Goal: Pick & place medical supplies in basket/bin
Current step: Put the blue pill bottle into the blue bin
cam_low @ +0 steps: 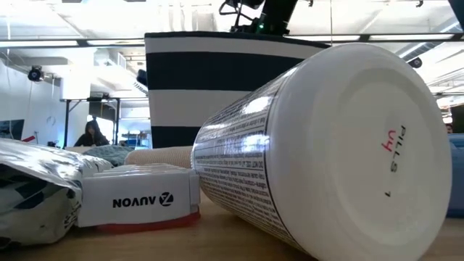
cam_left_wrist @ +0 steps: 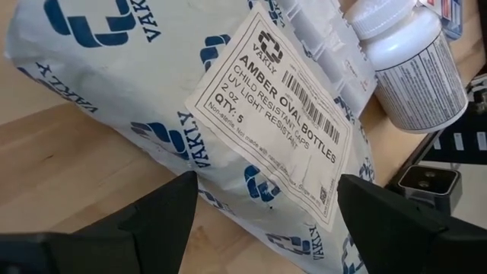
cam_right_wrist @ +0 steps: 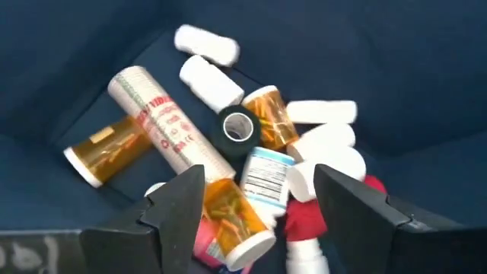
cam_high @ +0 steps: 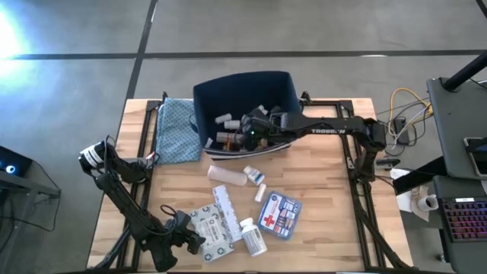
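Now the right hand [cam_right_wrist: 259,202] hangs open above supplies [cam_right_wrist: 228,125] in the bin [cam_high: 243,85].

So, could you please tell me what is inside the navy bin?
The bin holds amber bottles, white bottles and a printed tube; lower items are covered.

Two dark jointed arms, white lettering

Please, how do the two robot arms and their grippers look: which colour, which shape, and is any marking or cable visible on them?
Both arms are black, built of slim tubular links with thicker joints. The right arm carries white "TROSSEN" lettering on its link. The left arm has a white-wrapped part near its base. The left gripper and the right gripper each have two flat, angular black fingers. A loose black cable on the left arm is discernible near its gripper.
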